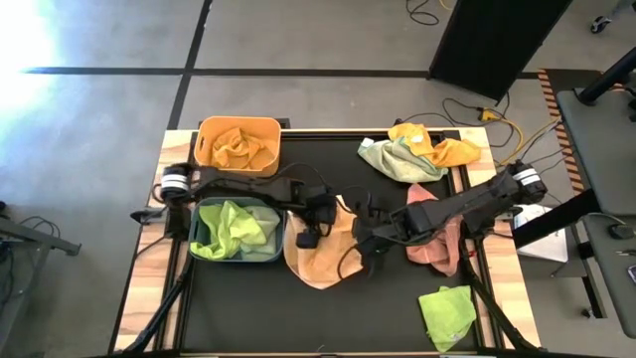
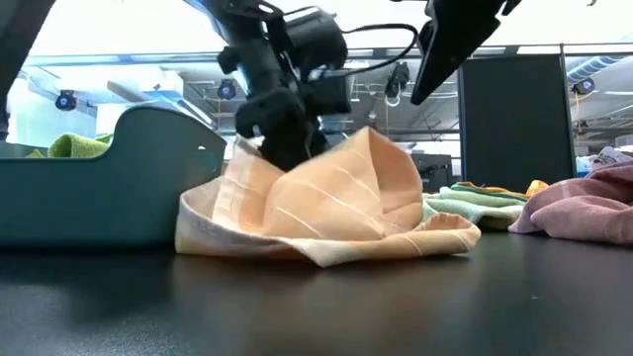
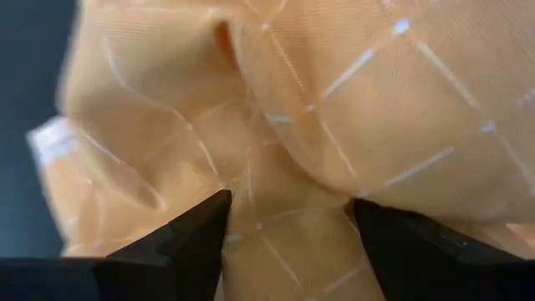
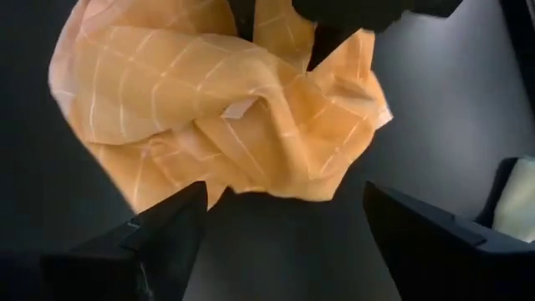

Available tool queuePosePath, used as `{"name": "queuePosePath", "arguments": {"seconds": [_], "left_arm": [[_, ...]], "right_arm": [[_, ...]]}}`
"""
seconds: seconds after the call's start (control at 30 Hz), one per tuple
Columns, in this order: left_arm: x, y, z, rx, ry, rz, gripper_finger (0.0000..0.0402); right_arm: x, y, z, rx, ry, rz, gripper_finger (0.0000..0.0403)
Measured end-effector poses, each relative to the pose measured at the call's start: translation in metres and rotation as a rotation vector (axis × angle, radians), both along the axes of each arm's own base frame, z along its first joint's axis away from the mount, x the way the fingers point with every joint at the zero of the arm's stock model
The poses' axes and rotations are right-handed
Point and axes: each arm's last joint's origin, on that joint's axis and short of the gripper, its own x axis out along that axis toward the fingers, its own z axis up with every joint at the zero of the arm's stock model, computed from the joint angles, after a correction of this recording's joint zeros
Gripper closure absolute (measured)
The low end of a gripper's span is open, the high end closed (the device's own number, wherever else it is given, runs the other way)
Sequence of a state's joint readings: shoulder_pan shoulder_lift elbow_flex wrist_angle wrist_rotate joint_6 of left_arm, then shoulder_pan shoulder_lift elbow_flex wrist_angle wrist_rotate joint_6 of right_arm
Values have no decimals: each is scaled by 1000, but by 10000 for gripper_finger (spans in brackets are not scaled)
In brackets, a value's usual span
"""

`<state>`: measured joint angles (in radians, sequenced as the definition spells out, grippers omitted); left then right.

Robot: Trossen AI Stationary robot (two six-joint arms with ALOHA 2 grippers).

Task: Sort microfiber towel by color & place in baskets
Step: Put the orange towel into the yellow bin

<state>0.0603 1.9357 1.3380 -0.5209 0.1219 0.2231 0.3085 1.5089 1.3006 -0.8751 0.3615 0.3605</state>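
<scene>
An orange checked towel (image 1: 323,257) lies bunched on the black mat in the middle, one fold standing up (image 2: 371,163). My left gripper (image 3: 288,221) is open and down on its left part (image 2: 287,138). My right gripper (image 4: 284,217) is open and hovers above the towel's right side (image 1: 366,254), touching nothing. The yellow-orange basket (image 1: 204,149) holds an orange towel. The blue-grey basket (image 1: 280,239) holds green towels and stands right next to the checked towel. My left gripper comes at the orange checked towel from above, pointing down. Its open fingers (image 3: 196,234) stand on either side of a raised fold (image 3: 284,192) with their tips against the cloth. The towel rests on the mat.
A pink towel (image 1: 437,244) lies right of the centre, under my right arm. A green towel (image 1: 447,310) is at the near right corner. A heap of green and yellow towels (image 1: 417,151) sits at the far right. Cables run beyond the far edge.
</scene>
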Motion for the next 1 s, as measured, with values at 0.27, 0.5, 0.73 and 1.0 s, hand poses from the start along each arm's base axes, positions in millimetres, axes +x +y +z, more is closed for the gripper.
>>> {"name": "queuePosePath", "arguments": {"seconds": [0.27, 0.5, 0.73, 1.0], "left_arm": [[13, 1, -31, -10, 149, 4, 252], [15, -4, -51, -3, 198, -4, 387], [12, -4, -5, 140, 102, -11, 397], [-26, 7, 103, 292, -163, 99, 400]], "right_arm": [[-6, 18, 2, 14, -8, 24, 110], [-11, 41, 27, -115, -134, 59, 147], [-18, 53, 39, -283, -225, 52, 179], [-19, 54, 39, -298, -232, 46, 198]]}}
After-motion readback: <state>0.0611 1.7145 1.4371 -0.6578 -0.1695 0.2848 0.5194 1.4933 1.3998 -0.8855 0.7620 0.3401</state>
